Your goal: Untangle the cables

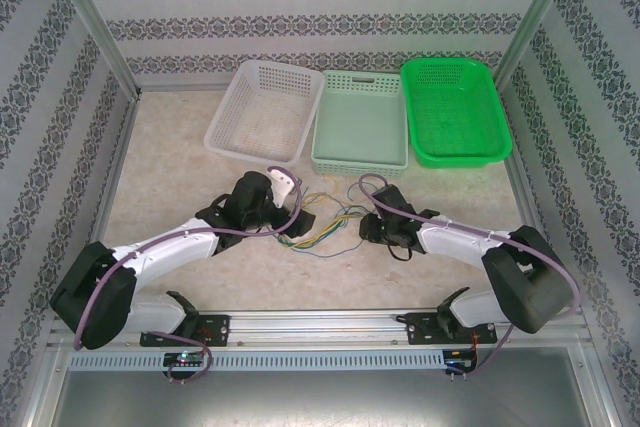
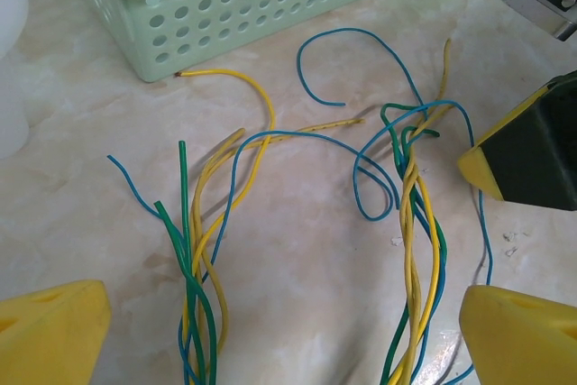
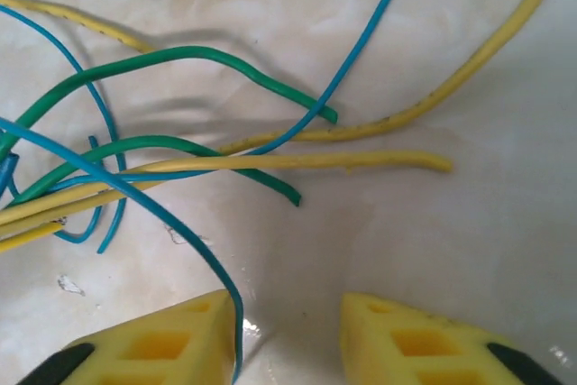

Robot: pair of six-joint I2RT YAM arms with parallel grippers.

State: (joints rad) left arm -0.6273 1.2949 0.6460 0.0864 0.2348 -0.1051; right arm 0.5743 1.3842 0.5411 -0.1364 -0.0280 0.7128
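Standing wide open, the left claw (image 2: 287, 335) is straddling two twisted bundles of the cables (image 2: 410, 223), which are lying on the desk (image 2: 306, 268). The right claw (image 3: 293, 344) is sitting narrowed with a gap, gripping nothing, with one blue cable (image 3: 191, 239) brushing a fingertip (image 3: 162, 349). A mint basket (image 2: 225, 15) is sitting just beyond.

Three perforated plastic baskets across the top of the frame: one white (image 1: 262, 107), one mint (image 1: 360, 125), one bright green (image 1: 455, 112); two white-and-black robot arms (image 1: 165, 245) (image 1: 468, 240) below; thin tangled wires (image 1: 322, 221) in three colours, uncountable.
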